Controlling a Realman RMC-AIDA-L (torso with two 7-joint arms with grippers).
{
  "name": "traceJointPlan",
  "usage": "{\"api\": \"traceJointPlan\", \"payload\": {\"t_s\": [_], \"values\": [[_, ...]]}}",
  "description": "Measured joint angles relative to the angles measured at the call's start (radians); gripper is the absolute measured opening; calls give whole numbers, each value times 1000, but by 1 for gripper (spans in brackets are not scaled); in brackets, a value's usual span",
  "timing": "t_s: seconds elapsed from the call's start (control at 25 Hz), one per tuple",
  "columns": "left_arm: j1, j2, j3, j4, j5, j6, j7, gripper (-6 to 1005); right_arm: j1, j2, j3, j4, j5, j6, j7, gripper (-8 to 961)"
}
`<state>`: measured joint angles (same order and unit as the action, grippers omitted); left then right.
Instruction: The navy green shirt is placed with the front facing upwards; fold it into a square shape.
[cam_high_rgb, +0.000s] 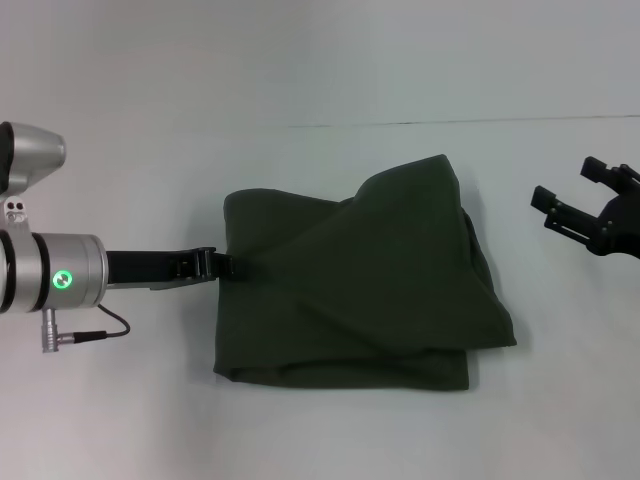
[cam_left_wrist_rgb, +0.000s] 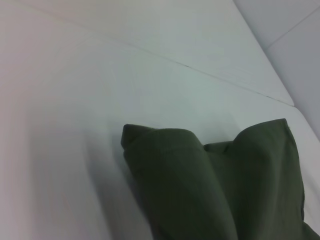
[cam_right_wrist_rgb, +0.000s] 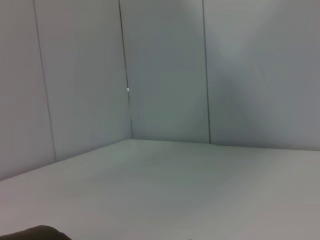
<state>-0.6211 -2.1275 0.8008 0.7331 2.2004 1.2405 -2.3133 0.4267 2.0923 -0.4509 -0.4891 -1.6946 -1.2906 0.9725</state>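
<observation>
My left gripper (cam_high_rgb: 228, 265) pinches the left edge of the dark olive-green cotton shirt (cam_high_rgb: 370, 290), bundled mid-table (cam_high_rgb: 300, 60). My right gripper (cam_high_rgb: 575, 200) hovers spread, clear. Final fold, I judge; next, flatten it square.

bare table (cam_high_rgb: 330, 60) all around, shirt (cam_high_rgb: 370, 290) mid-table

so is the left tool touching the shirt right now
Touching. The head view shows the left tool pinching the left edge of the shirt, the cloth pulled into creases toward it. The right tool hangs clear, off to the right.
</observation>
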Motion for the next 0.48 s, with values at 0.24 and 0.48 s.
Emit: {"api": "traceJointPlan", "payload": {"t_s": [0.24,0.48], "values": [[-3,1,0,-5,1,24,8,116,13,0,-16,9,-3,2,0,906],[3,2,-15,13,2,29,17,256,27,-2,-18,7,-4,3,1,906]]}}
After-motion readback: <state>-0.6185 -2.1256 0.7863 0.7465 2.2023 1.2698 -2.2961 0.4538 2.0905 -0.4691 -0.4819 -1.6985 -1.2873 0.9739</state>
